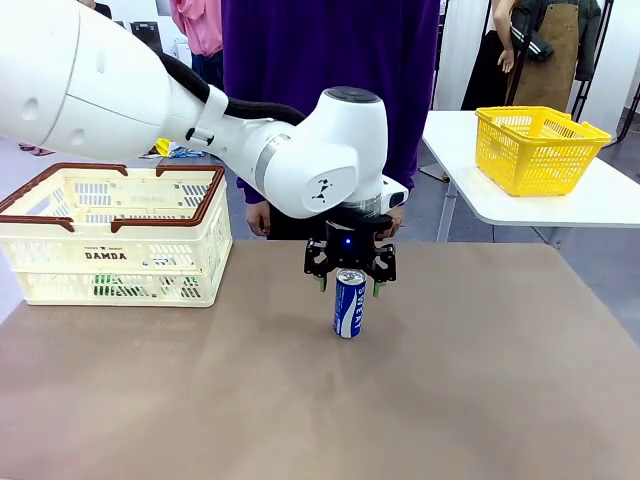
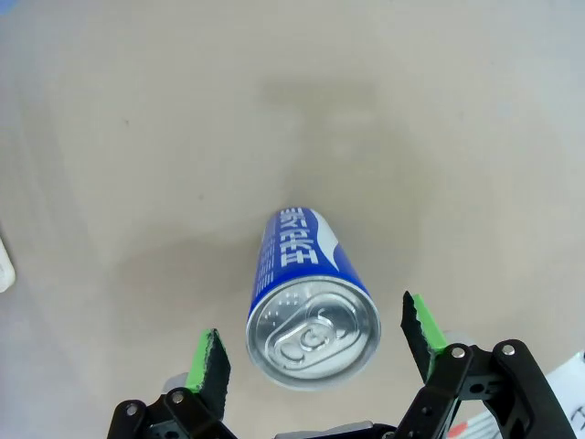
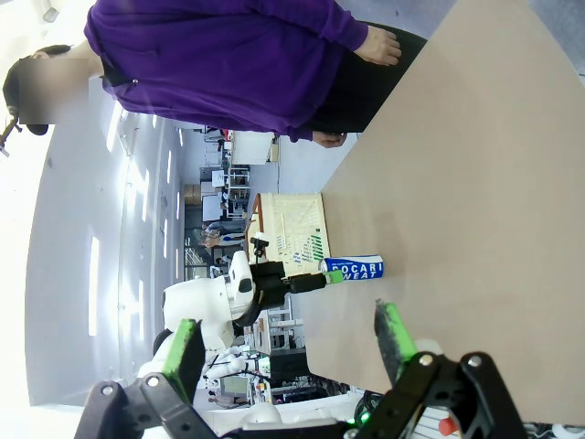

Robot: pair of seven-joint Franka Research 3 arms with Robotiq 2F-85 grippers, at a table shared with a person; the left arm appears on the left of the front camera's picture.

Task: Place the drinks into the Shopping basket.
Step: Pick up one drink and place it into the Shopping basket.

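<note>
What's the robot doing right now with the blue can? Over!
Left gripper open, fingers either side of blue can, not gripping. Right gripper open, holding nothing. Can upright on table; Shopping basket to its left. Nothing between them.

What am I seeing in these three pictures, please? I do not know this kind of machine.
It is a robot with two white arms at a brown table; a person in purple stands at the far side. The front view looks across the table. The other two come from cameras on the wrists, looking along each gripper's fingers.

The left gripper hangs open over an upright blue can, one green pad on each side, not touching it. The left wrist view shows that can from above. The right gripper is open and holds nothing.

At the left stands the cream shopping basket, with something green inside. A yellow basket sits on another table.
</note>
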